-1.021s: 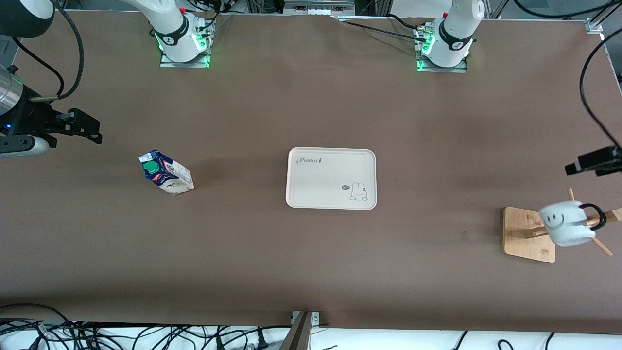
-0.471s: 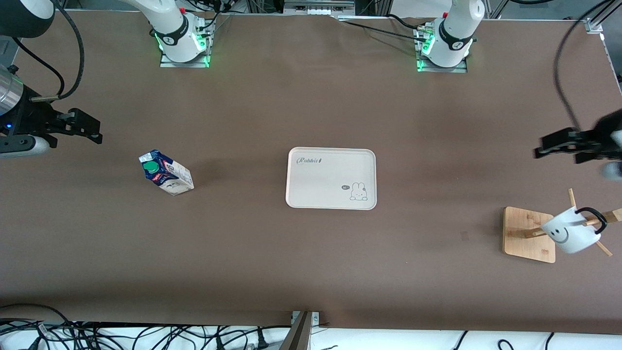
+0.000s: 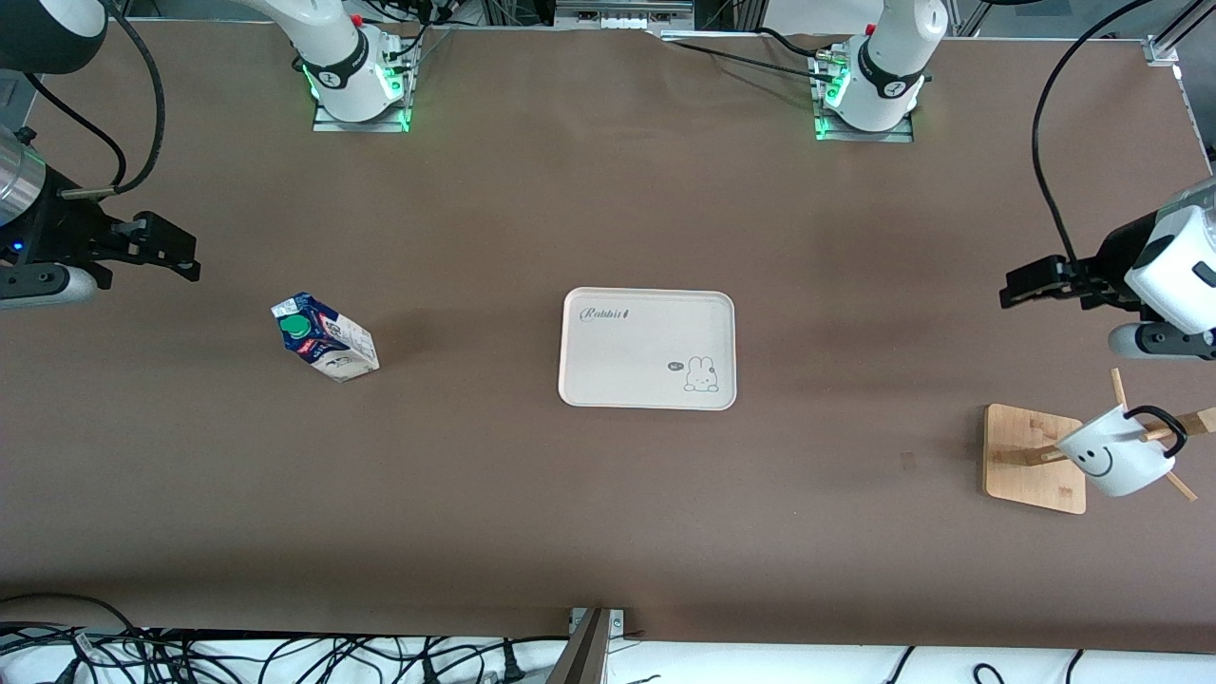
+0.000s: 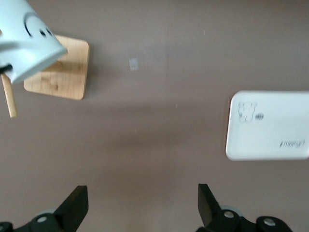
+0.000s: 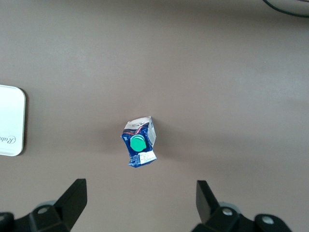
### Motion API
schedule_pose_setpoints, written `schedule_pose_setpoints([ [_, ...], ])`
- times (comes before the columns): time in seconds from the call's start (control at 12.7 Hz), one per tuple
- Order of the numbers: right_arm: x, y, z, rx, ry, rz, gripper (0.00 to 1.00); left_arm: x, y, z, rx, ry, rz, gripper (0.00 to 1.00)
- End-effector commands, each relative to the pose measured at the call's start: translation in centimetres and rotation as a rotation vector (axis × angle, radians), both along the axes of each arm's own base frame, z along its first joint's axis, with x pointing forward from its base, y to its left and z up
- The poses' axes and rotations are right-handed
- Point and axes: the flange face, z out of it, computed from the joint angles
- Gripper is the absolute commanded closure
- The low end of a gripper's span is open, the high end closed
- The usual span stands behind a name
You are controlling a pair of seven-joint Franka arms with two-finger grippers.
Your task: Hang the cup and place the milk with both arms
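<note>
- The cup (image 3: 1113, 458) hangs by its thin black handle on a peg of the wooden rack (image 3: 1035, 458) at the left arm's end of the desk (image 3: 608, 513), tilted, its smiley face turned toward the tray.
- In the left wrist view the cup (image 4: 26, 36) shows over the rack's square wooden base (image 4: 65, 72).
- The left claw (image 3: 1031, 285) hangs in the air over bare desk near the rack, empty, with nothing touching it; the left wrist view shows its two fingers (image 4: 77, 205) spread wide apart.
- The milk (image 3: 325, 338) stands upright on the desk toward the right arm's end, well apart from the tray, green cap (image 3: 297, 327) up.
- The white tray (image 3: 649, 349) with a little rabbit drawing lies flat in the middle of the desk, nothing on it.
- The right claw (image 3: 171, 256) waits in the air over bare desk near the milk, empty.
- The right wrist view looks down on the carton (image 5: 139, 142), with that claw's fingers (image 5: 75, 200) spread wide.
- An edge of the tray (image 5: 12, 121) shows in that same view.
</note>
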Motion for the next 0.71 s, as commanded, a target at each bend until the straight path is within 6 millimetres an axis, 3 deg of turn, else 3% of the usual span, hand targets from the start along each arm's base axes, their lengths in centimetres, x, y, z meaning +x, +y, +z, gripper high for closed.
schedule_pose_setpoints([
  [0.0, 0.2, 0.1, 0.6, -0.013, -0.010, -0.010, 0.00, -0.9, 0.7, 0.6, 0.004, 0.029, -0.113, 0.00],
  [0.24, 0.2, 0.1, 0.6, -0.013, -0.010, -0.010, 0.00, -0.3, -1.5, 0.3, 0.003, 0.004, -0.150, 0.00],
  [0.39, 0.2, 0.1, 0.6, -0.013, -0.010, -0.010, 0.00, 0.0, 0.1, 2.2, 0.037, -0.044, -0.120, 0.00],
  [0.47, 0.2, 0.1, 0.6, -0.013, -0.010, -0.010, 0.00, 0.2, 1.0, 1.6, 0.033, -0.035, -0.111, 0.00],
  [0.63, 0.2, 0.1, 0.6, -0.013, -0.010, -0.010, 0.00, -1.4, 0.1, 2.2, 0.043, -0.042, -0.118, 0.00],
])
